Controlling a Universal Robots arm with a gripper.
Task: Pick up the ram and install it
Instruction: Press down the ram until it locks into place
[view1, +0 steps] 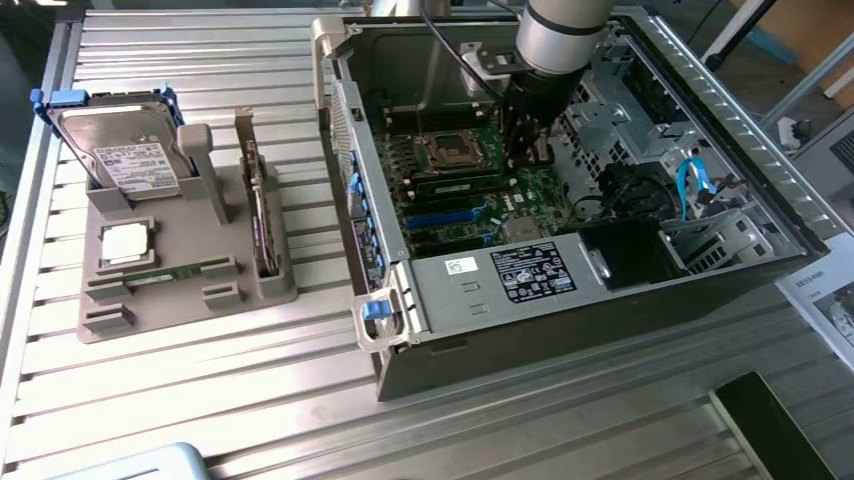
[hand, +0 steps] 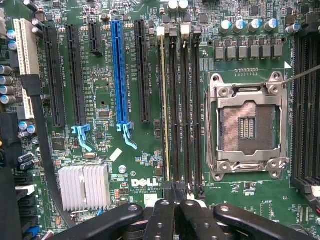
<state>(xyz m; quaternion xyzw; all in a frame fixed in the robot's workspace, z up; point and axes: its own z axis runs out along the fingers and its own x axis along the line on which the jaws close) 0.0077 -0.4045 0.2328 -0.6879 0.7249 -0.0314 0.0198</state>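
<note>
The ram (hand: 164, 107) stands on edge in the first of the long black memory slots on the green motherboard, beside the CPU socket (hand: 247, 127). My gripper (hand: 176, 207) is shut, its black fingertips (hand: 162, 215) pressed together right at one end of the stick. I cannot tell if they touch it. In the exterior view the gripper (view1: 527, 150) reaches down into the open computer case (view1: 747, 110), over the memory slots (view1: 461, 183). A look-alike green stick (view1: 180, 272) lies in the grey holder.
On the exterior view's left, the grey holder (view1: 100, 320) carries a hard drive (view1: 127, 155) and an upright card with a bracket (view1: 254, 200). Around the slots are a blue expansion slot (hand: 120, 75), a finned heatsink (hand: 85, 187) and black cables (view1: 627, 190).
</note>
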